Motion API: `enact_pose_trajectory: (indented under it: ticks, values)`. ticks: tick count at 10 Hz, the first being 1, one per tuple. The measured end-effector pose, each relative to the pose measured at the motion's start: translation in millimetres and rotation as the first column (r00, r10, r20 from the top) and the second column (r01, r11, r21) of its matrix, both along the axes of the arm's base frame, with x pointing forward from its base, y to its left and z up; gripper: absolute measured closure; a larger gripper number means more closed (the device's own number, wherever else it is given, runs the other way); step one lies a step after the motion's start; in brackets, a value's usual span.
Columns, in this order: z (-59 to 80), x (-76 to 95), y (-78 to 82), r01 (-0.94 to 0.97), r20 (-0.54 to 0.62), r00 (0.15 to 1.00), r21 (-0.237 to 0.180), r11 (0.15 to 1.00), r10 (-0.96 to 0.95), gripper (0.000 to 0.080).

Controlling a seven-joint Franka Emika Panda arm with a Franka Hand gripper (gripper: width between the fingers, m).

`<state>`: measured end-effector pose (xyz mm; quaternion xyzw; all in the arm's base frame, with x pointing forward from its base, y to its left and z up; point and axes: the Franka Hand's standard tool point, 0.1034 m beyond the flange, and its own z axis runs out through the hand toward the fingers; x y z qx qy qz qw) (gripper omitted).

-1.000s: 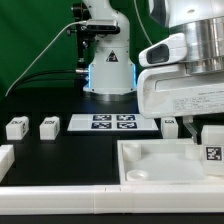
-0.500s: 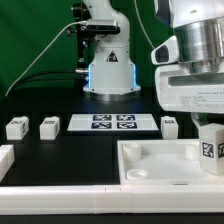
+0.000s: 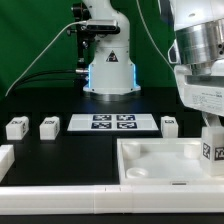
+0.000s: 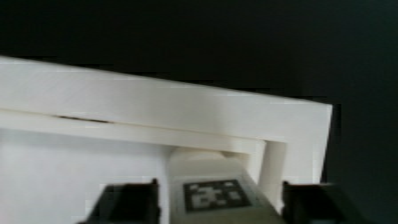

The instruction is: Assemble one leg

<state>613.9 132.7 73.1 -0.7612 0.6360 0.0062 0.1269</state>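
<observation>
Arm shifted rightward, fingers grasping leg over tray, black table, green backdrop

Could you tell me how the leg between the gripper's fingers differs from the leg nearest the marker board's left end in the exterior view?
The held leg stands upright over the tray, gripped by the gripper; the loose leg lies on the black table, untouched. Both are small white tagged blocks.
</observation>
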Motion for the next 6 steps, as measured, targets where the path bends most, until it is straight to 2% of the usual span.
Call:
enact_pose_trajectory:
  ticks: [1, 2, 3, 4, 6]
  values:
    - [0.0, -0.1, 0.5, -0.004, 0.001, 1.0, 0.0, 1.0, 0.004, 0.0307]
    - [0.0, -0.2, 0.8, -0.035, 0.007, 0.999, -0.006, 0.999, 0.035, 0.0307]
    - [0.0, -0.4, 1.7, -0.06, 0.012, 0.998, -0.009, 0.998, 0.06, 0.0186]
    - [0.0, -0.6, 2.6, -0.063, 0.012, 0.998, -0.01, 0.998, 0.063, 0.0157]
    - [-0.1, -0.4, 1.6, -0.316, 0.056, 0.946, -0.063, 0.947, 0.32, 0.0152]
